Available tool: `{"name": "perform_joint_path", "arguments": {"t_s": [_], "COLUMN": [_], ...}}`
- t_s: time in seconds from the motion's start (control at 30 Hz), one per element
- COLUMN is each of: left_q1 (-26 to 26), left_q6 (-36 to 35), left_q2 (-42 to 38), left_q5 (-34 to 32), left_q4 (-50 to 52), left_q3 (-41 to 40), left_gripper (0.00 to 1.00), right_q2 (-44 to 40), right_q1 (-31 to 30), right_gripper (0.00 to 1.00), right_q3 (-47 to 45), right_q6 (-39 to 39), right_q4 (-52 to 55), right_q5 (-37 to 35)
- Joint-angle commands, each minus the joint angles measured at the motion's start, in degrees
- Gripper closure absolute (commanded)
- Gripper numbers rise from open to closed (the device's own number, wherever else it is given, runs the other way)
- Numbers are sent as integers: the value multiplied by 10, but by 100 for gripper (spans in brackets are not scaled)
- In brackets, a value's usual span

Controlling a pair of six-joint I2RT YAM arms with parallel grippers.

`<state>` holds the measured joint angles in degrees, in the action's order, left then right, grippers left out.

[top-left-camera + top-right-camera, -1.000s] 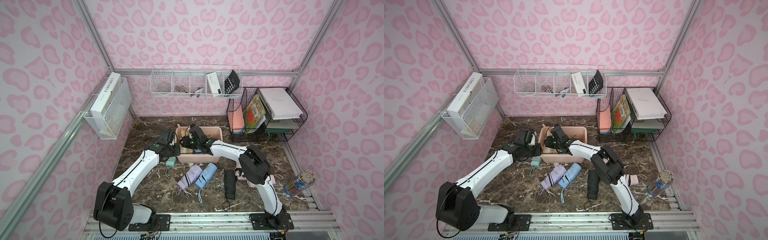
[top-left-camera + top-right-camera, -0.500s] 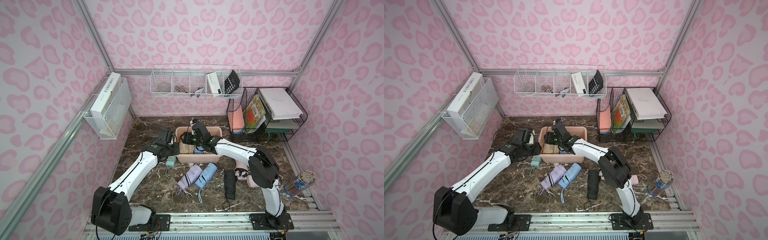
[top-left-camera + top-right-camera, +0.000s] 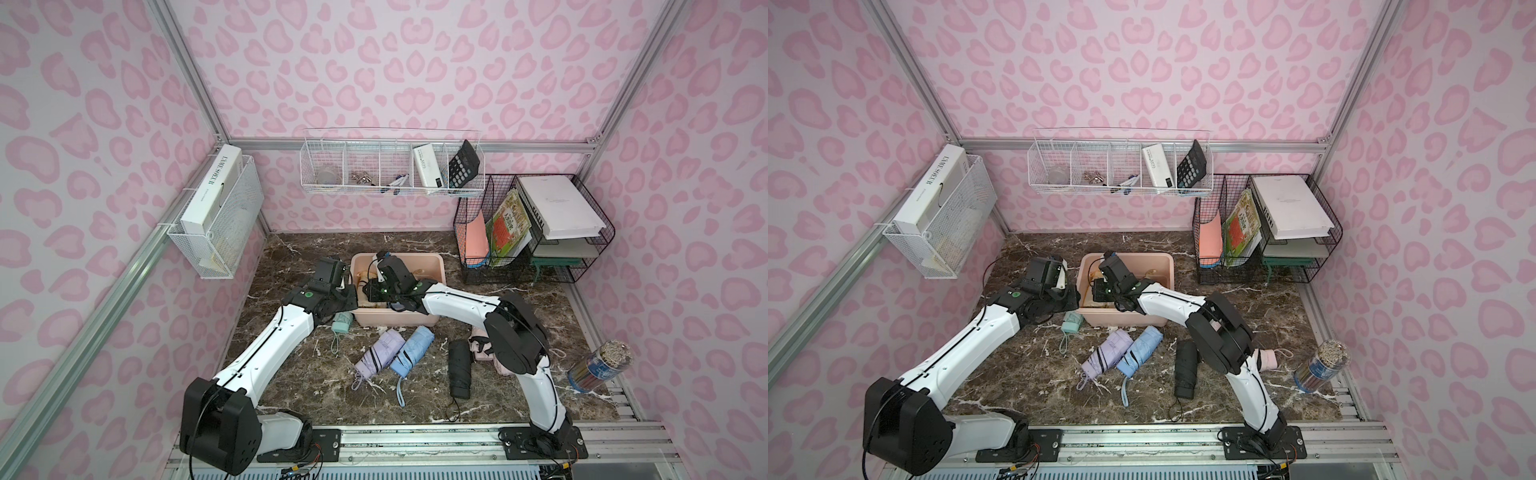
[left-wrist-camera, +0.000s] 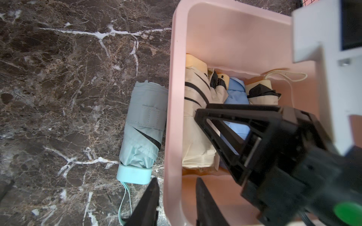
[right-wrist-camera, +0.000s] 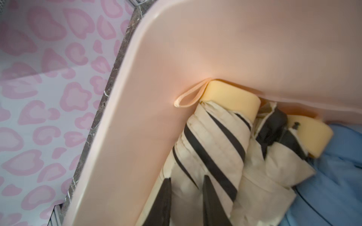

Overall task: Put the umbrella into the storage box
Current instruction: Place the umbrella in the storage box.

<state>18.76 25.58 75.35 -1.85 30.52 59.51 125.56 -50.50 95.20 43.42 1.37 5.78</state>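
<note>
**Operator:** How far along was I?

**Spotter:** Partway, by my reading. Your cream striped umbrella (image 5: 209,148) lay inside the storage box (image 3: 399,318), along its 9 o'clock wall. Two more cream ones and a blue umbrella (image 4: 235,94) were packed beside it toward 3 o'clock. With the box as the centre of the dial in a top view, six were left on the table (image 3: 299,374). The mint umbrella (image 4: 143,125) lay just beside the outer wall at 8. The lilac umbrella (image 3: 380,351) and light blue umbrella (image 3: 411,351) lay at 6, the black umbrella (image 3: 459,368) at 5, and two pink umbrellas (image 3: 1266,359) at 4, partly under your right arm.

**Operator:** And where did it sit against my fingers?

**Spotter:** It sat directly beneath your right gripper (image 5: 187,178). Those fingers (image 5: 164,203) stood nearly together just over its cloth. The wrist view was too close for me to tell whether they pinched any fabric, but they did not wrap the body. Your left gripper (image 4: 176,180) was at the box's 9 o'clock wall, with its fingers (image 4: 148,201) part open astride it, one outside and one inside. It was clear of the cream umbrella, and the mint one lay just past the outer finger.
</note>
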Motion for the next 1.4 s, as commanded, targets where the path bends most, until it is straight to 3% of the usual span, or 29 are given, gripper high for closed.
{"name": "perform_joint_path", "arguments": {"t_s": [0.0, 0.1, 0.27, 0.5, 0.7, 0.8, 1.1, 1.2, 1.37], "left_q1": [0, 0, 0, 0, -3, -14, -46, -46, -46], "left_q6": [7, 10, 13, 36, 69, 103, 148, 177, 234], "left_q2": [1, -2, -19, -77, -139, -147, -105, -111, -141], "left_q5": [4, 5, -5, -48, -135, -145, -79, -50, -24], "left_q4": [-2, -2, 4, 30, 48, 95, 195, 200, 185], "left_q3": [-2, -3, 4, 47, 37, 30, 0, -21, -67], "left_gripper": [68, 69, 67, 47, 36, 33, 31, 31, 31], "right_q2": [30, 54, 37, -63, -171, -220, -345, -387, -445], "right_q1": [-1, 5, 1, 0, 0, 0, 2, -1, -32], "right_gripper": [81, 82, 74, 54, 47, 46, 43, 39, 33], "right_q3": [25, 59, 63, 31, -59, -113, -267, -314, -381], "right_q6": [-9, -13, -31, -55, -97, -113, -137, -209, -447], "right_q4": [47, 95, 82, 25, -5, -12, -26, -47, -57], "right_q5": [-2, -4, -10, -12, -43, -68, -126, -102, -12]}}
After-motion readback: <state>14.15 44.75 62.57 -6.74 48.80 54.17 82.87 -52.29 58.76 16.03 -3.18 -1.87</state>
